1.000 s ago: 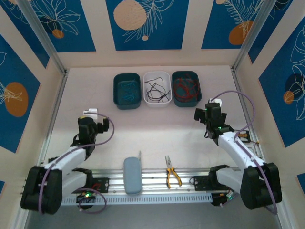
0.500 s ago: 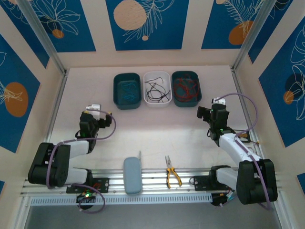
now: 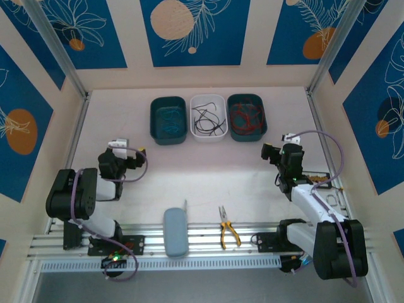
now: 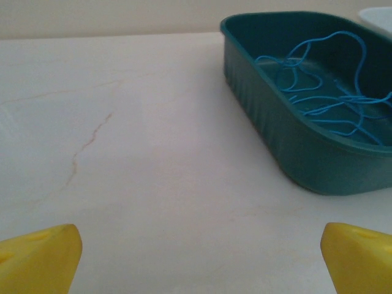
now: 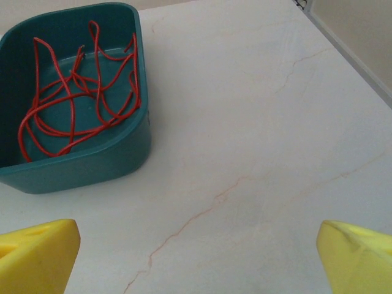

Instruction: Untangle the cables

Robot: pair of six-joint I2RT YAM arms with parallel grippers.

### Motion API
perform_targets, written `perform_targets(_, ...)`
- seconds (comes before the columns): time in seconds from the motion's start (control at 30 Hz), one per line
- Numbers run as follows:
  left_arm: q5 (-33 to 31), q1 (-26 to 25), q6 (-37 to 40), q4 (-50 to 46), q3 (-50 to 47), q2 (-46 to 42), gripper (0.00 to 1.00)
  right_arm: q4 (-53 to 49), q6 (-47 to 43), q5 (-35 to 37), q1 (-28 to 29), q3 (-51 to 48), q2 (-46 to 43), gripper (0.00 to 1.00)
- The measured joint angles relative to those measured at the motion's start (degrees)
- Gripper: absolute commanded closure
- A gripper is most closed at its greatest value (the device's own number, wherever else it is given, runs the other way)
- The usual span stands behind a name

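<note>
**Left claw** (image 4: 199, 257) and **right claw** (image 5: 199, 257), both released. The left fingertips (image 4: 40, 257) and the right fingertips (image 5: 37, 254) are set wide apart, and nothing is held between them. Each claw is held over the bare table (image 3: 208, 170), on the near side of the white tray (image 3: 208, 137) and well apart from it, one to either side.

The cables are sorted by colour. The black cables (image 3: 208, 120) are laid inside the white tray. The light blue cables (image 4: 324, 92) are looped in the teal tray (image 4: 288, 153) just beside the white tray on its left. The red cables (image 5: 73, 98) are looped in the second teal tray (image 5: 86, 165) just beside it on its right.

The separation is judged to be done, or all but done, and the step in hand is judged to be the parking of the arms. This is best done with both claws released and routed on the near side of the white tray, so that no rim is knocked and no loop is hooked. The fingertips should be checked for a clinging strand, since wire this thin is easily missed. If a further pass is wanted, a single strand should be pinched near its free end and raised slowly, so that neighbouring loops are not drawn over a rim.

The pliers (image 3: 228, 232) and the grey case (image 3: 175, 231) are placed well to the near side of the white tray and are judged not to be needed.
</note>
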Motion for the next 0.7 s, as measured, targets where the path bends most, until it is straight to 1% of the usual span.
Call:
perform_targets(0.07,3.2,0.5,0.1,-0.4,0.5,0.0,0.00,0.9,0.0,-0.7,-0.1,-1.0,-0.7,0.01)
perform_targets(0.17,6.2,0.6,0.2,-1.1,1.8,0.0,0.00,2.1,0.0,-2.0,-0.2,-2.5,-1.1,0.01)
perform_targets(0.27,6.8,0.4,0.2,-1.7,2.4,0.0,0.00,3.3,0.0,-2.8,-0.5,-3.1,-0.6,0.01)
perform_targets(0.53,-3.0,-2.6,0.2,-6.2,3.8,0.0,0.00,9.5,0.0,-4.2,-0.9,-3.1,6.1,0.01)
perform_targets(0.7,-5.8,-3.0,0.2,-7.4,4.0,0.0,0.00,15.5,0.0,-5.3,-1.5,-3.1,10.6,0.01)
